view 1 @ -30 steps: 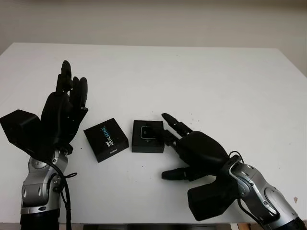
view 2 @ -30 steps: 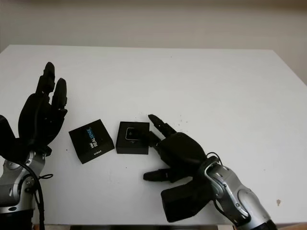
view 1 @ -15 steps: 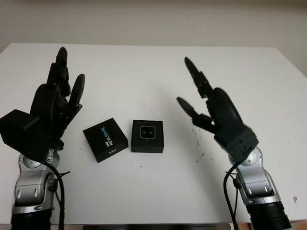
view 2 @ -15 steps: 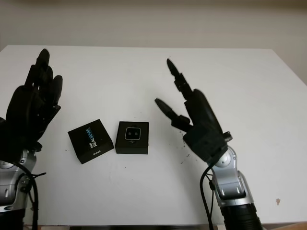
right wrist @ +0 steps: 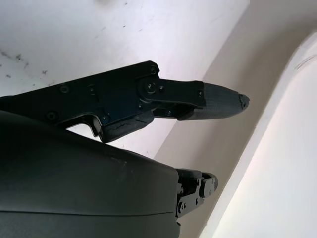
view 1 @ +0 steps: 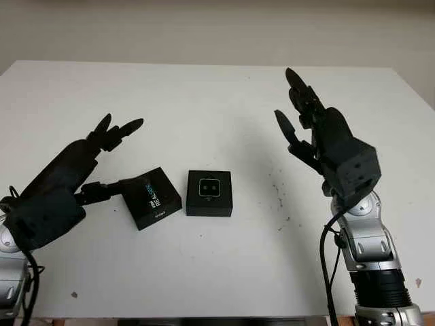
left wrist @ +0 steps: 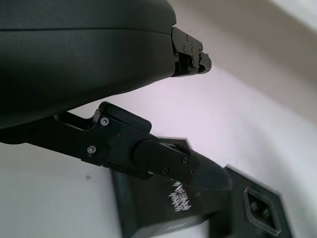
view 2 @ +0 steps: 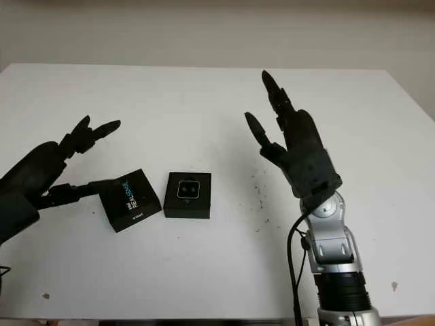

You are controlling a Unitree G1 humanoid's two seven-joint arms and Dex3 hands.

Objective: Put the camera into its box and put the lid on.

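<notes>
Left eye view. A white, matte desk [view 1: 204, 102] carries two black square pieces side by side near its middle. The box [view 1: 209, 193], an open shallow tray with straight walls, sits square to the desk edge; the camera [view 1: 209, 186], a small black rounded block with a pale rim and two lenses, lies inside it with its lens face turned upward. Its long axis cannot be told, as it appears nearly square. Just beside the box, apart from it, the lid [view 1: 150, 197] lies flat with its printed top up, turned at a slant so that its lettering runs diagonally. The left robot hand [view 1: 88, 166], of hard black jointed plastic, is open and holds nothing; it reaches low toward the lid, one fingertip at the lid's near corner, where contact cannot be told. Half a second earlier this robot hand stood upright beside the lid. The right robot hand [view 1: 319, 139] is open, empty, raised well apart from the box, a little farther to the right than before.

Right eye view. The same layout appears; box, camera and lid are unmoved.

Left wrist view. A finger [left wrist: 163, 161] crosses over the lid's printed face.

Right wrist view. The black shell and a finger [right wrist: 198, 101] stand against desk and wall.
</notes>
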